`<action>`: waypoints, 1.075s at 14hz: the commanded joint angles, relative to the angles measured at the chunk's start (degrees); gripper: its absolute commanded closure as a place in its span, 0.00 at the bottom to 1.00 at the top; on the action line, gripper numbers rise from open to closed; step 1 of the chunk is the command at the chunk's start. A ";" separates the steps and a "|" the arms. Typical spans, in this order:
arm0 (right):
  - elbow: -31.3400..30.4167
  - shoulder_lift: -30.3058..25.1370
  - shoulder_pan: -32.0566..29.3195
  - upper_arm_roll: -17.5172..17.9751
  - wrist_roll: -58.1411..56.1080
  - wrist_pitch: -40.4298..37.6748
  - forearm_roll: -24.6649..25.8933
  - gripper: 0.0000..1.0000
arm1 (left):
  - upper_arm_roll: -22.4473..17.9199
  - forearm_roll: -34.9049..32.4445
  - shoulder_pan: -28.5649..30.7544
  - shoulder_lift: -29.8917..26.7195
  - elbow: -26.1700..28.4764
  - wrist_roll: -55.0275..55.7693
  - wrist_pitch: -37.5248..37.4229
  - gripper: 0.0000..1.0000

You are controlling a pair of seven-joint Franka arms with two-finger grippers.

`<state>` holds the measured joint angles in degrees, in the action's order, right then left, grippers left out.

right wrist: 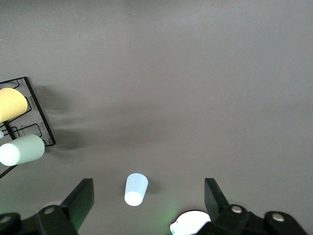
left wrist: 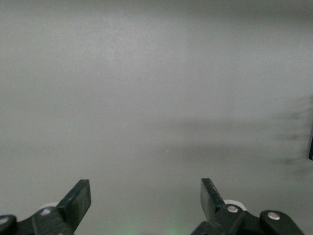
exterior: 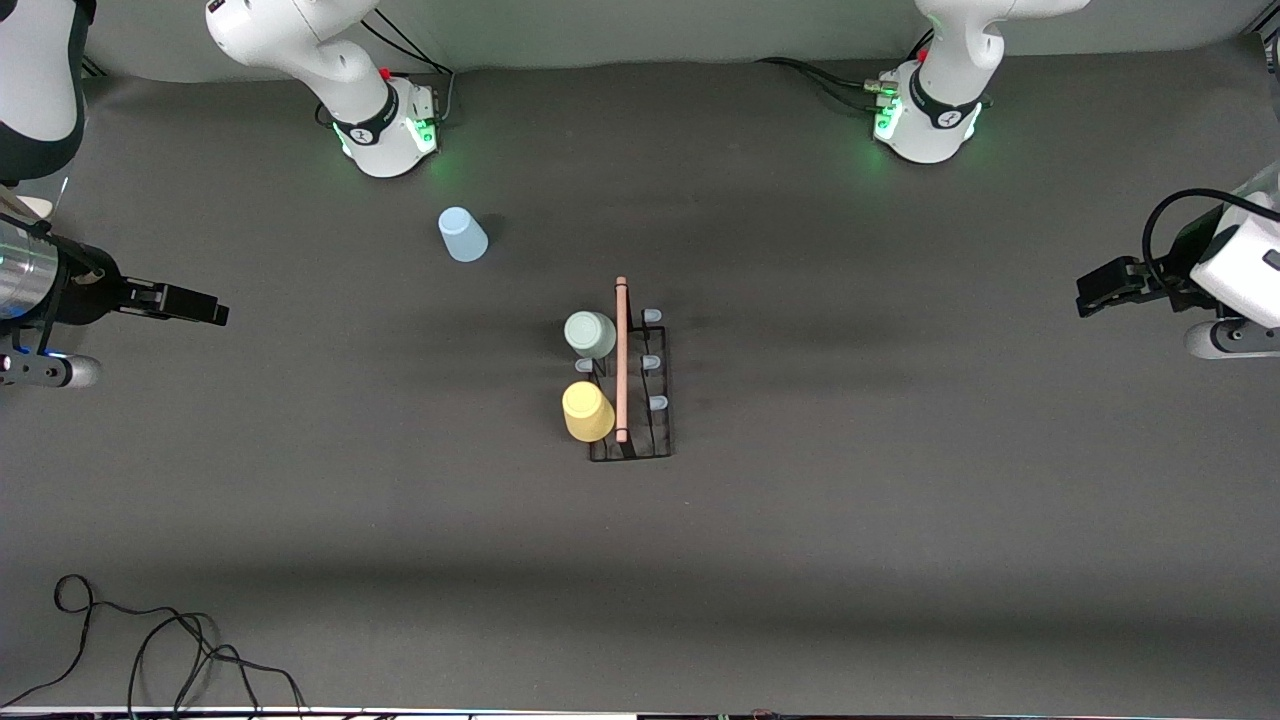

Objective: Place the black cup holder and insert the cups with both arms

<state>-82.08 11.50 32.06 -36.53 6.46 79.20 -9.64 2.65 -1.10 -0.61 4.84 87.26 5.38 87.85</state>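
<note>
**Rack set down, two cups on it, the light blue one left to fetch**

We see the small black wire cup holder with its light wooden rod handle standing near the middle of the dark grey table, its length running toward the front camera. Two tumblers sit inverted on pegs along the side toward the right arm's end of the table: the pale green plastic cup farther from the front camera and the yellow plastic cup nearer to it, with one pale blue-tipped peg bare between them. The three pegs on the side toward the left arm's end are also bare.

The light blue plastic cup stands upside down on the table, well apart from the rack, farther from the front camera and close to the right arm's base.

Both arms wait at the table's ends. Our right gripper hovers over its end with its fingers spread wide and nothing between them; our left gripper does likewise over bare table at its own end, also empty.

We judge placing the holder done and the insertion step two-thirds through. The next move likely falls to the right arm: reach to the blue cup, close on its tapered wall, then lower it mouth-down over a free peg without knocking its neighbours.
</note>
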 commanded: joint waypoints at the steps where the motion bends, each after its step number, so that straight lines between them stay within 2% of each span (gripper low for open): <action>1: -0.97 -1.04 0.72 -0.12 -0.66 1.30 1.20 0.00 | -0.10 0.48 0.00 -0.35 0.28 -0.81 0.13 0.00; 5: -1.06 -1.12 -0.15 0.75 -0.66 1.39 1.12 0.00 | -0.10 0.48 0.09 -0.35 0.28 -0.81 0.13 0.00; 6: -1.06 -1.21 -2.59 2.41 -0.66 1.39 1.03 0.00 | -0.10 0.48 0.09 -0.35 0.28 -0.81 0.05 0.00; 8: -1.15 -2.09 -10.66 11.70 -0.57 1.39 1.29 0.00 | -0.10 0.48 0.00 -0.35 0.28 -0.81 0.13 0.00; 11: -1.50 -3.23 -19.54 21.81 -0.48 1.31 4.10 0.00 | -0.10 0.48 0.09 -0.35 0.28 -0.81 0.13 0.00; 13: -1.68 -3.76 -28.32 30.77 0.05 1.22 4.19 0.00 | -0.10 0.48 0.09 -0.35 0.28 -0.81 0.13 0.00; 15: -2.55 -4.64 -33.44 36.07 0.13 1.39 5.15 0.00 | -0.10 0.48 0.09 -0.35 0.28 -0.81 0.13 0.00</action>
<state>-82.14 9.33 3.33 -5.60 6.46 79.86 -5.97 2.63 -1.10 -0.61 4.84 87.26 5.38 87.85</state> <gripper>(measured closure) 0.000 0.000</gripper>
